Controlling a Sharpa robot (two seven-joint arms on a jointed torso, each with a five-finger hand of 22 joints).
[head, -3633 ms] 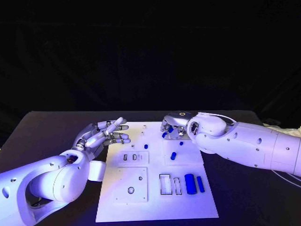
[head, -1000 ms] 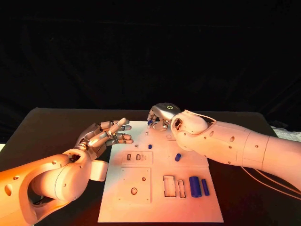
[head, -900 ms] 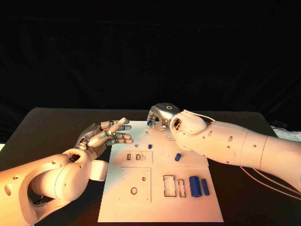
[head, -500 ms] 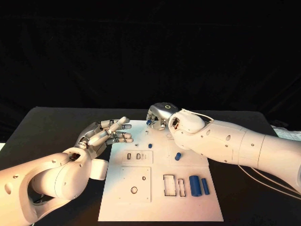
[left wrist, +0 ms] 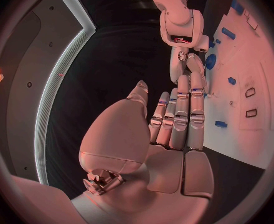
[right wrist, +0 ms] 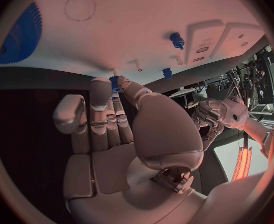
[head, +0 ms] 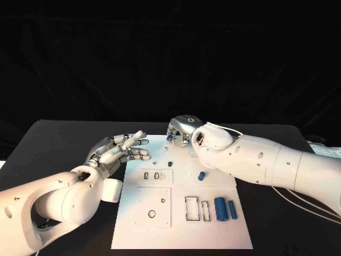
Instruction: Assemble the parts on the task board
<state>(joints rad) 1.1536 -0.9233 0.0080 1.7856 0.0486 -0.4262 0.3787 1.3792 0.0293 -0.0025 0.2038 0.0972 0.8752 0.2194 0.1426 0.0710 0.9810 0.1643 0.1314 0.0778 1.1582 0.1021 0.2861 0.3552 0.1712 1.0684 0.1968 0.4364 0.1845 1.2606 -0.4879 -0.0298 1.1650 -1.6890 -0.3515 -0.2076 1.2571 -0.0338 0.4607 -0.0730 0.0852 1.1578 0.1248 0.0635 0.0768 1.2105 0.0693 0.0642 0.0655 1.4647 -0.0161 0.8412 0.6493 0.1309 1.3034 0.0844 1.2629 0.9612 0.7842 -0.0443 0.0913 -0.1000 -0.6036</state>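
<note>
From the head camera, the white task board lies in the middle of the black table. The right hand sits over the board's far edge, a small blue part showing at its fingertips. The left hand hovers at the board's far left edge, fingers spread and holding nothing. A blue peg stands on the board's far half, a short blue cylinder lies to its right, and two longer blue cylinders lie side by side on the near right.

In the left wrist view the left hand has straight, parted fingers above the board, touching none of the blue pieces.

In the right wrist view the right hand seems to pinch the blue part between thumb and a fingertip, just beside the board's edge, though the grip is partly hidden.
</note>
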